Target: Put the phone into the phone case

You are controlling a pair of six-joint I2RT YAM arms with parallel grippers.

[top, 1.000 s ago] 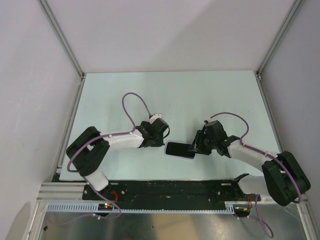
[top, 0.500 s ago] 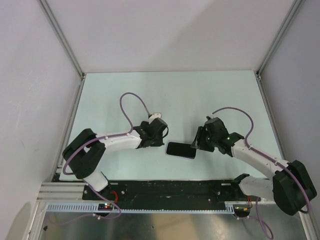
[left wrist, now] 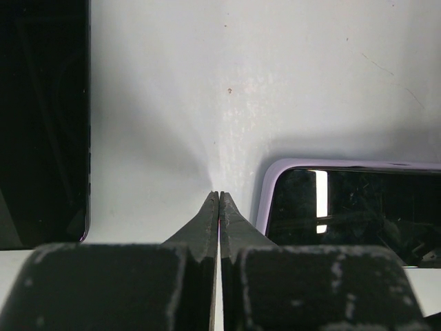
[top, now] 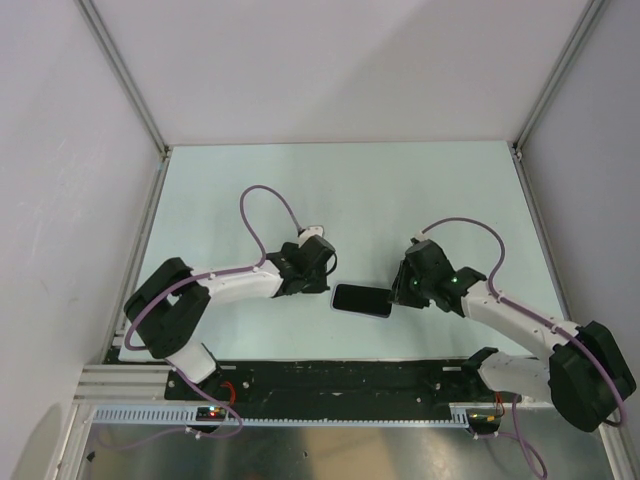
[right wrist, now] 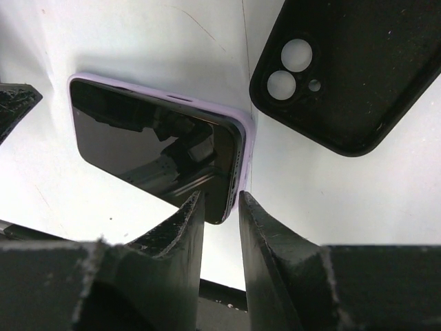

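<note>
My left claw (left wrist: 218,196) is shut tight. Its two rough black fingers are pressed into a single wedge, and the tip rests on the pale, matte bench (top: 350,190). In the left wrist view that tip sits just beside a rounded corner of the lilac-rimmed phone with the glossy black screen (right wrist: 151,145).

The phone lies flat, screen up, low and centre in the overhead view, between the two claws. Its glass reflects the arm above it.

My right claw (right wrist: 219,196) is narrow. Its grainy, tapered fingers (right wrist: 262,227) stand a slim gap apart, and the phone's near corner pokes into that gap. I cannot tell whether the pads actually press on it.

The matte black phone case with rounded corners (right wrist: 365,76) is at the upper right of the right wrist view. It lies flat on the bench, close beside the phone without touching it. Two round lens holes and one small hole are cut near its corner.
</note>
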